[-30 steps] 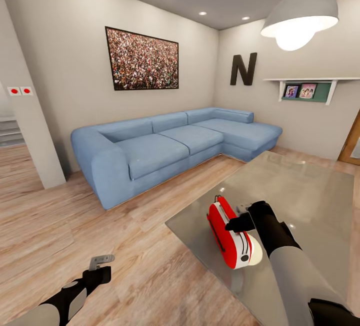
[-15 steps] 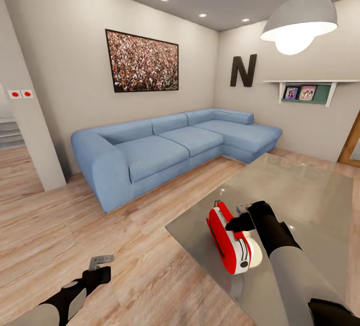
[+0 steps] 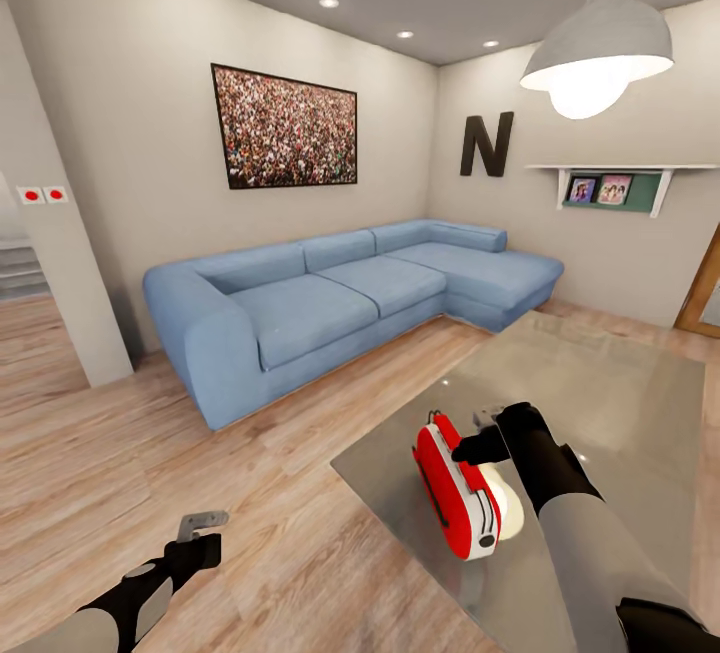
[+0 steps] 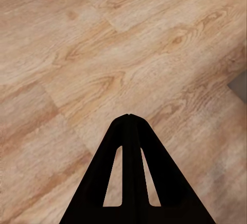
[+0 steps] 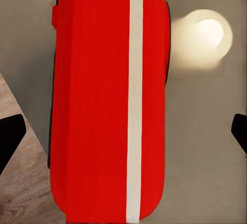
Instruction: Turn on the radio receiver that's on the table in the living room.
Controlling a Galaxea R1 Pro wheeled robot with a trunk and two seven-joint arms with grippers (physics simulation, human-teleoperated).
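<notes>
The radio receiver sits below the spread right tool fingers.

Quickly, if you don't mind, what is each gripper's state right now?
Left gripper: shut, empty, over the floor.
Right gripper: open, above the radio receiver.

One readable sign only: a large black capital letter "N", mounted on the pale far wall, right of the crowd picture and left of the small shelf with framed photos. No print legible on the photos themselves. No brand, label or number legible on the radio receiver, neither on its red face nor along its white stripe in the right wrist view.
</notes>
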